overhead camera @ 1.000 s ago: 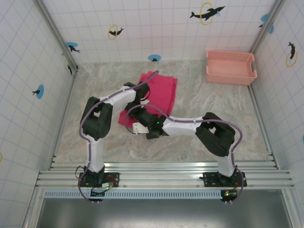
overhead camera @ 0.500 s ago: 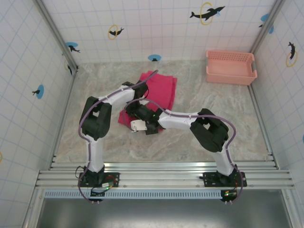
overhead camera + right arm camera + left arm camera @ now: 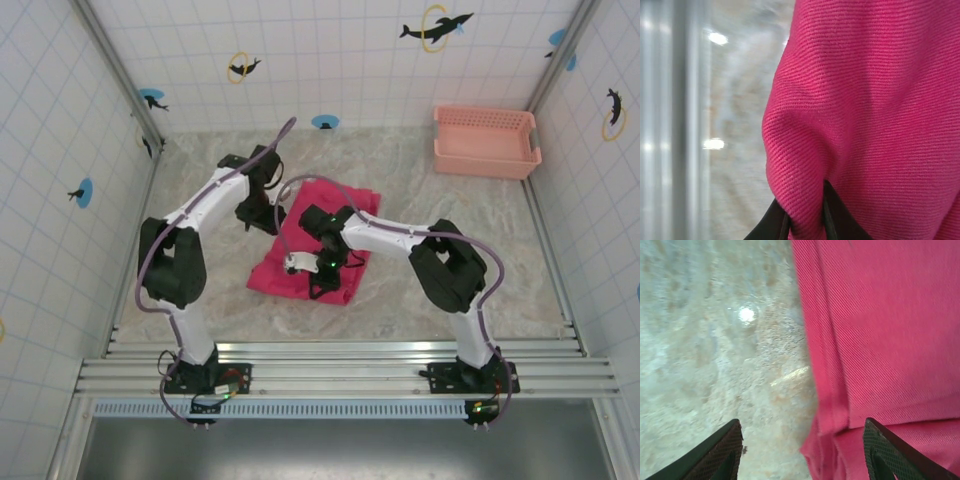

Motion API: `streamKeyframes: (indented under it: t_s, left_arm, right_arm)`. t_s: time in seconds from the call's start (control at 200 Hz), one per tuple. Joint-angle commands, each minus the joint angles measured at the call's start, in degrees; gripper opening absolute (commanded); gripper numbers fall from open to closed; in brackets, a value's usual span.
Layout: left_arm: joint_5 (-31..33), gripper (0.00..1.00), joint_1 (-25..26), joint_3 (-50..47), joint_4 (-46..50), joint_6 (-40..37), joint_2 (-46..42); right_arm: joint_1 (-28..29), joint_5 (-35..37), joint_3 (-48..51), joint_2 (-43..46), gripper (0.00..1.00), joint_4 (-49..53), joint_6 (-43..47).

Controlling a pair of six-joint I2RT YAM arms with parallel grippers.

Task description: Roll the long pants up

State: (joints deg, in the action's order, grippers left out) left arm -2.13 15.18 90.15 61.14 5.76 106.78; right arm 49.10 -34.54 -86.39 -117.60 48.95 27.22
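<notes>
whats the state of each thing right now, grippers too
long pants, folded, not rolled yet, one fold pinched
left gripper, open, holding nothing, over the pants' edge
right gripper, shut on a fold of the pants
basket, upright, nothing seen inside

The left gripper (image 3: 802, 452) is cut by the bottom edge, two dark fingertips (image 3: 715, 457) rising into frame; the long pants (image 3: 880, 330) between and beyond them run off the top and right edges. The right gripper (image 3: 805, 222) is cut off low too, its fingers (image 3: 840, 222) half buried in the pinched fold; left of its jaws the table (image 3: 740, 100) and a grey band (image 3: 680, 100) are blurred. From above, the right arm (image 3: 390, 238) covers its own jaws and some cloth.
</notes>
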Motion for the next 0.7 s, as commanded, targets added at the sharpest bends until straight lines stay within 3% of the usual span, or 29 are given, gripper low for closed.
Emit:
streamKeyframes:
  t_s: [0.0, 0.205, 0.515, 0.696]
  left_arm:
    - [1.03, 0.65, 0.20, 0.57, 3.32, -1.74, -3.55]
    - [0.34, 0.64, 0.20, -2.97, 2.76, -1.78, -5.86]
    - [-1.90, 0.62, 0.36, -6.28, 2.74, -1.44, -9.52]
    - [-1.30, 0.61, 1.38, -5.89, 4.30, -1.39, -10.49]
  right_arm:
    - [-3.08, -22.04, -1.69, 2.70, 0.15, 6.78, -4.74]
    - [-8.56, -36.53, -3.92, 0.27, 0.16, 9.63, -8.78]
    - [-14.79, -39.66, -1.98, -3.35, 0.16, 11.85, -7.17]
    - [-16.27, -37.71, -1.98, -7.61, 0.16, 12.88, -5.09]
